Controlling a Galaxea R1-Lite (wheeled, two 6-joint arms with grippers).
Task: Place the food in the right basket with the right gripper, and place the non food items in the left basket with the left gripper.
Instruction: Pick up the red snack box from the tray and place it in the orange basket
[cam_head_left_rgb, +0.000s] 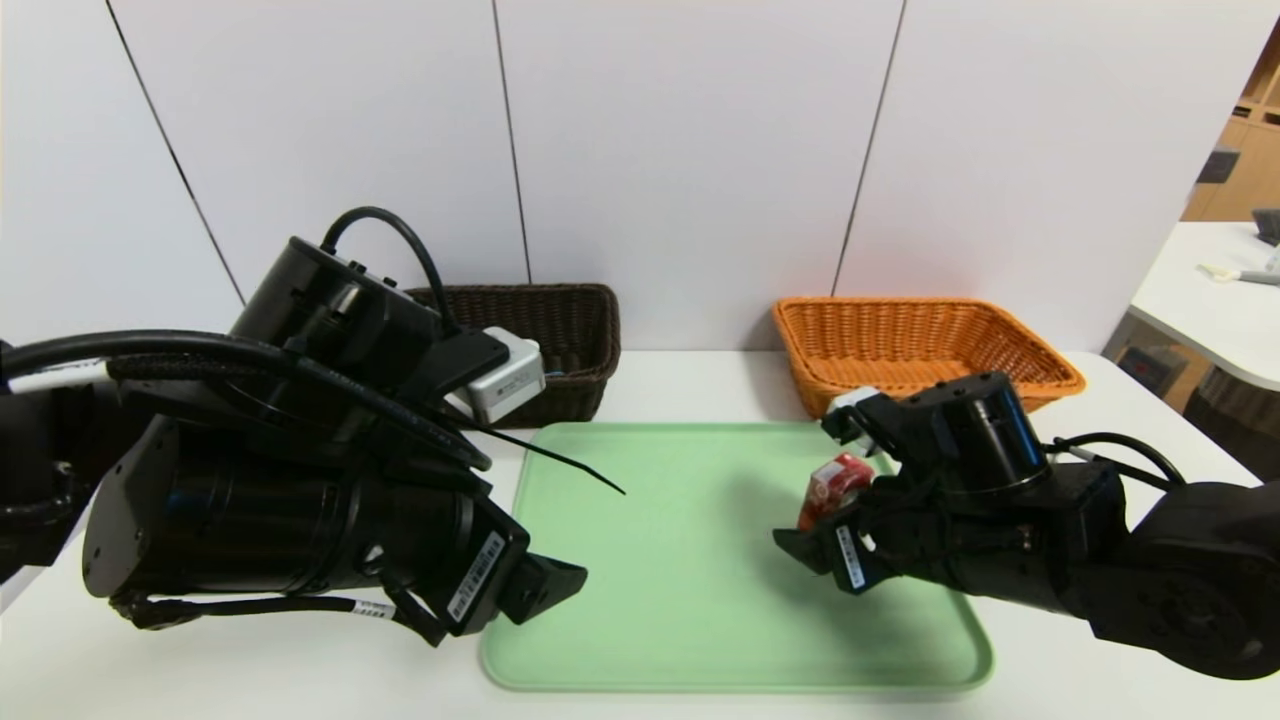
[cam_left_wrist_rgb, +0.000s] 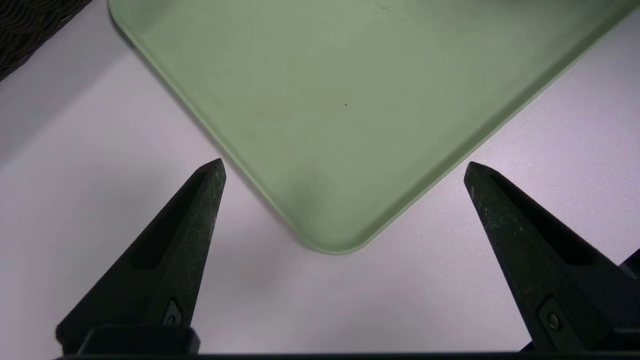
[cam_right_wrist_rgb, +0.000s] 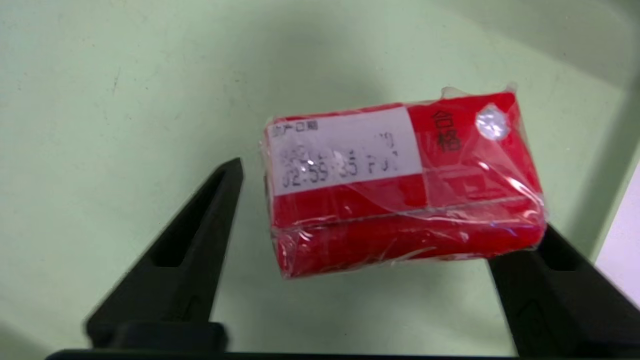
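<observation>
The right claw (cam_right_wrist_rgb: 385, 220) stood with its fingers (cam_right_wrist_rgb: 200, 240) apart on either side of the red carton (cam_right_wrist_rgb: 400, 185), one seemingly touching it and the other just clear, so the squeeze would best be centred and gentle before any lift toward the orange-tan basket (cam_head_left_rgb: 920, 345) at the worktop's far right. The carton, wrapped in shiny film with a white printed label, sat on the green tray (cam_head_left_rgb: 690, 580) near its right edge. The left claw (cam_left_wrist_rgb: 345, 210) hung wide apart and empty over the tray's near left corner.

Red drink carton (cam_right_wrist_rgb: 405, 187), film-wrapped, with a white printed label, resting on the green tray. Dark brown wicker basket (cam_head_left_rgb: 560, 335) stands at far left, orange-tan wicker basket (cam_head_left_rgb: 915, 345) at far right.
</observation>
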